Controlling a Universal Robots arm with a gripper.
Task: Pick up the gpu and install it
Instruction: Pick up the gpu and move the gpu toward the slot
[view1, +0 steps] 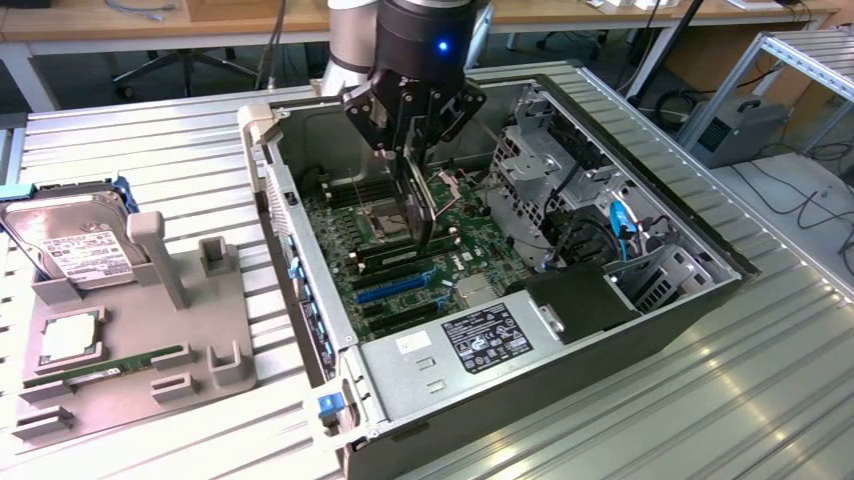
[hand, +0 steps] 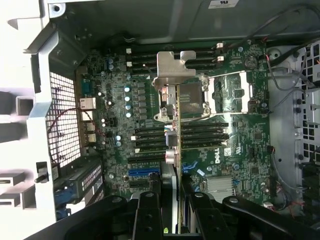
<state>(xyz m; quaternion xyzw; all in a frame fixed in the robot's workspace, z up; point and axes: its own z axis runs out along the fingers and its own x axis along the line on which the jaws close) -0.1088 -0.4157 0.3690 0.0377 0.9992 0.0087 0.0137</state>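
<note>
1. Ribbed metal bench (view1: 160, 140) under everything, and office desks and cables in the background of the exterior view.
2. My arm comes straight down from above into the open computer case (view1: 274, 200), which lies on its side on the bench.
3. My pincer (view1: 416, 140) points down over the middle of the motherboard (view1: 400, 280), its fingers (hand: 150, 212) clamped on the gpu (view1: 427, 205).
4. The gpu hangs on edge below my fingers, upright and thin as a blade from the wrist view, with its silvery bracket (hand: 172, 70) at the end away from my grip.
5. That bracket end sits over the processor socket (hand: 192, 102), with the memory slots (hand: 150, 137) just beside it. I cannot tell whether the card touches the board.
6. Inside the case: the motherboard on the floor, a labelled power supply (view1: 467, 345) at the near end, and a metal drive cage (view1: 534, 170) with cables on the exterior view's right.
7. On the exterior view's left, well apart from the case, a grey tray (view1: 200, 350) holds a hard drive (view1: 74, 250) propped at its far end and a green memory stick (view1: 114, 362) lying nearer the front.
</note>
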